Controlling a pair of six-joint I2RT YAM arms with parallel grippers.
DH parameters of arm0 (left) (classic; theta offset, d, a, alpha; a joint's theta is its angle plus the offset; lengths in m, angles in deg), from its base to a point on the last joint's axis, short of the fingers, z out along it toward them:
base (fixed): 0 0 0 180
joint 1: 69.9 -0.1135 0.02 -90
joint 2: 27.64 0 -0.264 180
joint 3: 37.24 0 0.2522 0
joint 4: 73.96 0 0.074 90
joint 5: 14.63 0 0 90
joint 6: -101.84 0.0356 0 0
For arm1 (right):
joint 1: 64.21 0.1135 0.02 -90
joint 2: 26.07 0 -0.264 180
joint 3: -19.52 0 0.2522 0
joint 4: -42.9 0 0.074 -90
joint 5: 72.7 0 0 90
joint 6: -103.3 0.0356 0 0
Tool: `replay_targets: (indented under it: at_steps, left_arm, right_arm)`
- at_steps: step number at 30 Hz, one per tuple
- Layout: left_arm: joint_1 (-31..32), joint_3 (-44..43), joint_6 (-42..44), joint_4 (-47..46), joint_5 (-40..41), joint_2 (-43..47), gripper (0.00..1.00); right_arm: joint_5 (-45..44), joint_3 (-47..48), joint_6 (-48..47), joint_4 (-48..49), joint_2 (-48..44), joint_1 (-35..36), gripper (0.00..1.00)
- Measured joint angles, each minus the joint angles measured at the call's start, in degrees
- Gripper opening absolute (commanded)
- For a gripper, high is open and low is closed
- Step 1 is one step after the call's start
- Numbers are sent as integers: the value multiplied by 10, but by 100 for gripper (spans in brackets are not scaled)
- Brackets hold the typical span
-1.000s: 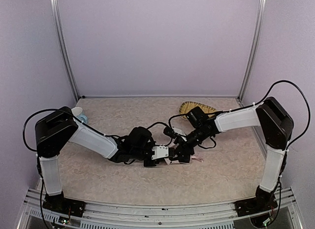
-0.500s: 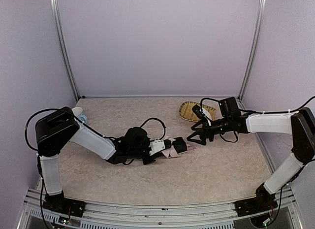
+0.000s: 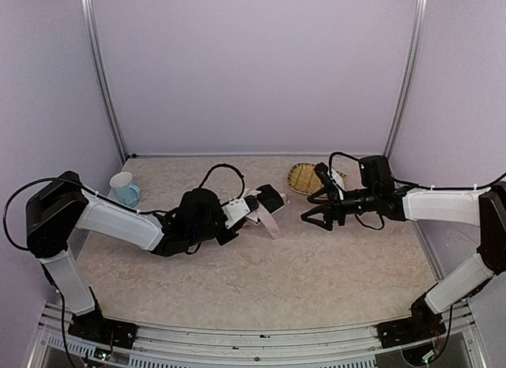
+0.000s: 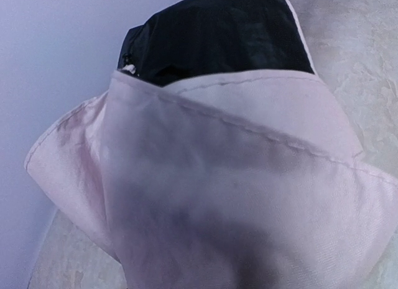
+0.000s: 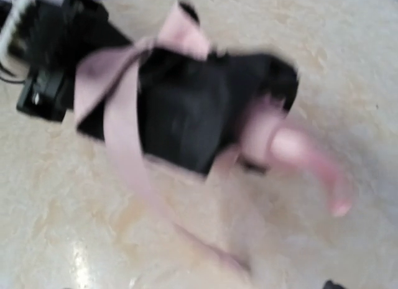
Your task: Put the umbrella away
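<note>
Left gripper (image 3: 253, 207) holds umbrella (image 3: 273, 199); right wrist view alone shows pink handle (image 5: 303, 160).

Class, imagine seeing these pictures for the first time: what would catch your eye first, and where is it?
The bundled pink-and-black umbrella stands out mid-table, held at the tip of the left gripper. Facing it from the right, the right gripper hangs open, with a woven tray just behind it.

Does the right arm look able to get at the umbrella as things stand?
Probably yes. The right pincer is open and faces the umbrella, with nothing lying between them. The left pincer seems to hold it from the opposite side.
</note>
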Motion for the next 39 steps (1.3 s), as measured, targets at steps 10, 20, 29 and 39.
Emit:
replay_targets:
  at_steps: [10, 20, 29, 39]
  left_arm:
    - [2, -16, 33, 23, 48, 35, 0]
    - [9, -22, 39, 48, 30, 100, 0]
    - [9, -26, 39, 59, -15, 144, 0]
    - [9, -35, 37, 78, -43, 155, 0]
  right_arm:
    - [-2, -30, 18, 113, 50, 63, 85]
    - [-16, -8, 26, 205, 139, 108, 85]
    - [13, 9, 15, 233, 141, 109, 79]
    - [78, 35, 18, 247, 169, 123, 9]
